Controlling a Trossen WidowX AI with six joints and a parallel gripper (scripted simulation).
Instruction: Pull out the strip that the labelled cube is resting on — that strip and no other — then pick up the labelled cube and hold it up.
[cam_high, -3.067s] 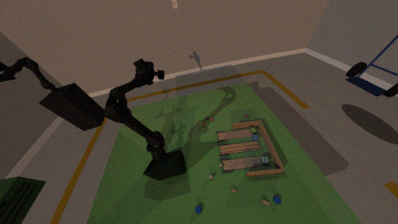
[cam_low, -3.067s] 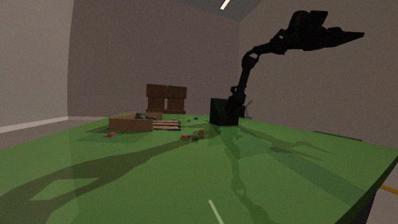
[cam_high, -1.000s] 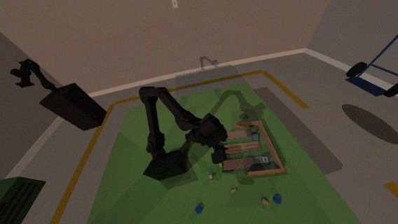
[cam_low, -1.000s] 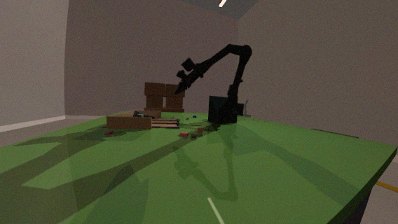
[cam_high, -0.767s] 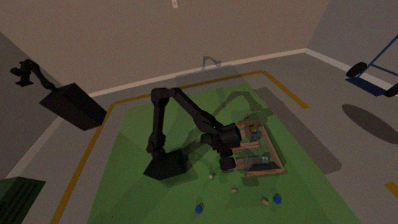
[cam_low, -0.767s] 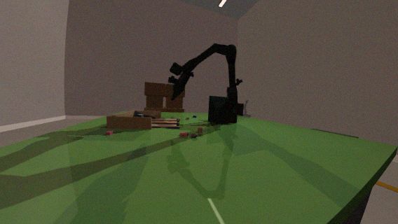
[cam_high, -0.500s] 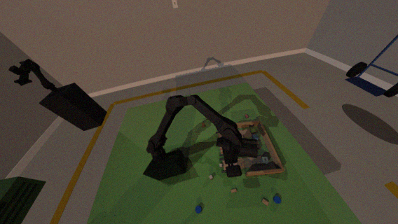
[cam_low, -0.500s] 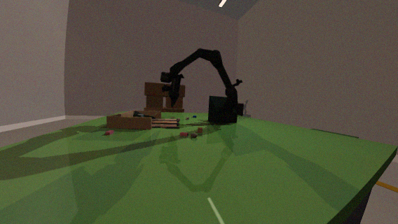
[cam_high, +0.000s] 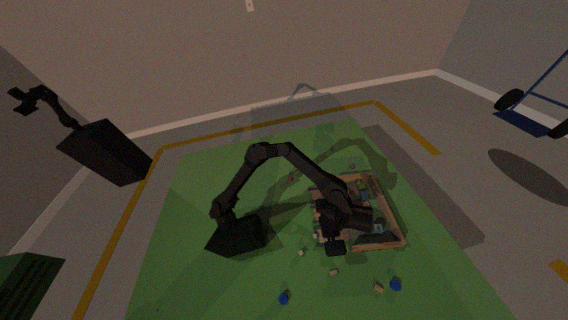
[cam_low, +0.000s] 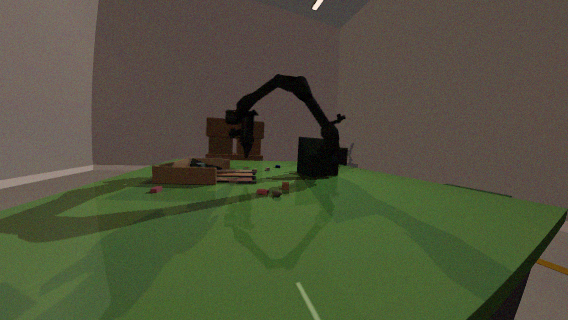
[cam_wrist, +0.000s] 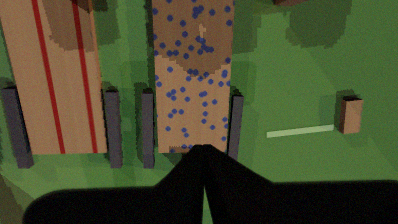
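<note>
My gripper (cam_low: 246, 154) (cam_wrist: 202, 152) is shut with nothing between the fingertips. It points down above the near end of the blue-dotted strip (cam_wrist: 192, 90). That strip lies between two dark rails (cam_wrist: 148, 130) (cam_wrist: 236, 120). A strip with two red lines (cam_wrist: 72, 100) lies to its left in the wrist view. The pale blue labelled cube (cam_high: 378, 228) is inside the open-fronted wooden box (cam_high: 392, 212) (cam_low: 184, 175). It is out of the wrist view, and the arm hides much of the strips in the top view. Strip ends (cam_low: 237, 176) stick out of the box.
A blue cube (cam_high: 364, 196) and a yellow-green cube (cam_high: 361, 184) are at the box's back. Blue discs (cam_high: 283, 299) (cam_high: 395, 285) and small tan blocks (cam_high: 333, 272) (cam_high: 378, 288) lie outside it. A brown block (cam_wrist: 351, 116) lies right of the dotted strip in the wrist view.
</note>
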